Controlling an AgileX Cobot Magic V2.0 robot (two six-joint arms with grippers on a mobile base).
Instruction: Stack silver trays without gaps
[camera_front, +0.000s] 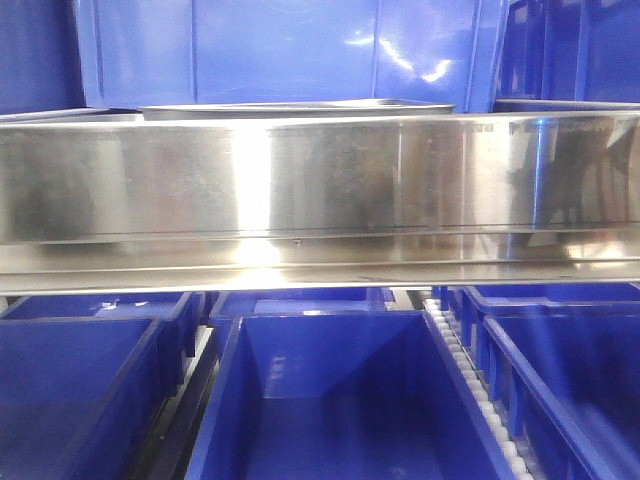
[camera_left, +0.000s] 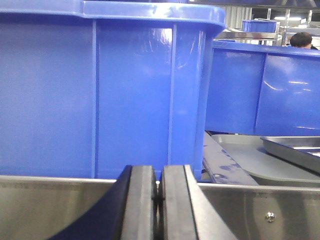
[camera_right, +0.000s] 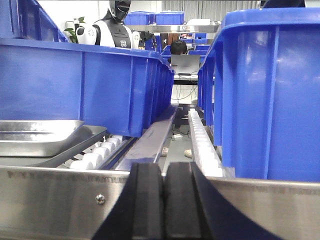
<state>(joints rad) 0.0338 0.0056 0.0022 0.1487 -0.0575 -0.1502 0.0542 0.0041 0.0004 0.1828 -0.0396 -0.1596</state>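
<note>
In the left wrist view, a silver tray (camera_left: 295, 150) lies at the right on a wider dull grey tray (camera_left: 235, 150), behind the steel rail. The right wrist view shows a silver tray (camera_right: 35, 132) at the left, resting in a darker grey tray (camera_right: 82, 142). Only a thin tray rim (camera_front: 300, 107) shows above the rail in the front view. My left gripper (camera_left: 157, 200) is shut with nothing held, low in front of the rail and well left of the tray. My right gripper (camera_right: 164, 200) is shut and empty, right of the tray.
A long brushed-steel rail (camera_front: 320, 180) runs across in front of both grippers. Deep blue bins (camera_left: 100, 95) (camera_right: 100, 85) (camera_right: 270, 95) stand behind it, and more blue bins (camera_front: 340, 400) sit below. White roller tracks (camera_right: 202, 145) run between the bins. People and a robot stand far back.
</note>
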